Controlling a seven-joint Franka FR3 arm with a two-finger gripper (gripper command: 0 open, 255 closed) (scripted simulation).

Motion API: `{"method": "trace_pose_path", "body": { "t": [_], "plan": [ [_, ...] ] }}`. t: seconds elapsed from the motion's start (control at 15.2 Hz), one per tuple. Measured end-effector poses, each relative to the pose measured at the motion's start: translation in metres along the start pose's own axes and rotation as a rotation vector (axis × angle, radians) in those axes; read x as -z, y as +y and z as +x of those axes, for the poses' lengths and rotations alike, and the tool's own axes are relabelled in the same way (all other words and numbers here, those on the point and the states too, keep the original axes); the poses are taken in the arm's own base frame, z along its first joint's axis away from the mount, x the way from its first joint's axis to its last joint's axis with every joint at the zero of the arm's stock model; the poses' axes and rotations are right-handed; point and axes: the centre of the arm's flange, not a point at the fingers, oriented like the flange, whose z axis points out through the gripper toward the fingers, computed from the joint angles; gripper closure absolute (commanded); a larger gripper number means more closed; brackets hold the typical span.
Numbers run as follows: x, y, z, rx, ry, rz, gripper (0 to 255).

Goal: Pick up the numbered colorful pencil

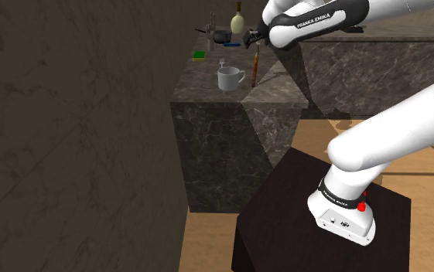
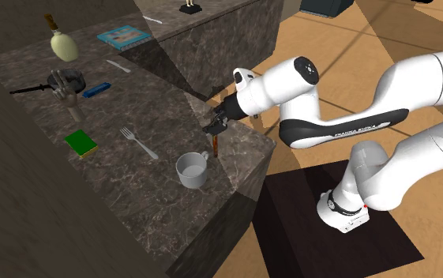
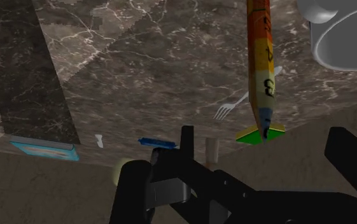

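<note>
**Pencil upright beneath gripper at counter corner; grip unconfirmed**

Item under inspection: the numbered pencil [image 2: 215, 144]. In the second exterior view it stands upright directly below the black gripper [image 2: 215, 125], and its upper end meets the gripper's underside. It is over the corner of the dark marble countertop [image 2: 164, 110] nearest the arm, just beside the pale mug [image 2: 192, 170], on the mug's side toward the counter edge.

The shoulder view agrees. The pencil [image 1: 254, 63] stands upright below the gripper [image 1: 255, 36], just to that view's right of the mug [image 1: 229, 78]. Whether its lower end touches the marble cannot be told.

In the wrist view the pencil [image 3: 261, 63] is banded orange, red and yellow, with the numerals 3 and 4 legible. Its dark pointed end lies nearest the gripper. The mug [image 3: 345, 35] sits just beside the shaft.

Claw state: cannot be told. The views do not settle whether it is clamped on the pencil.

Other items on the countertop, all apart from the pencil:
- a fork [image 2: 138, 143] near the mug
- a green sponge [image 2: 80, 143]
- a small blue object [image 2: 96, 90]
- a dark pan [image 2: 61, 79]
- a pale bottle [image 2: 63, 46]
- a book [image 2: 122, 35] at the far end

The arm's base sits on the dark stand [image 1: 285, 224].
</note>
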Motion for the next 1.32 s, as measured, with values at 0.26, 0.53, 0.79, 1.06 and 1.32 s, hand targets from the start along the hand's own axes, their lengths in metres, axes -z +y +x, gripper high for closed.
{"method": "trace_pose_path", "body": {
  "t": [0.26, 0.53, 0.79, 1.06, 1.32],
  "plan": [
    [-0.016, 0.0, -0.011, -0.005, 0.007, -0.003, 0],
    [-0.023, -0.001, -0.02, -0.005, 0.008, -0.003, 255],
    [-0.024, -0.001, -0.021, -0.005, 0.009, -0.002, 255],
    [-0.024, -0.001, -0.021, -0.005, 0.009, -0.002, 255],
    [-0.015, -0.001, -0.014, -0.005, 0.009, -0.003, 255]
  ]
}}
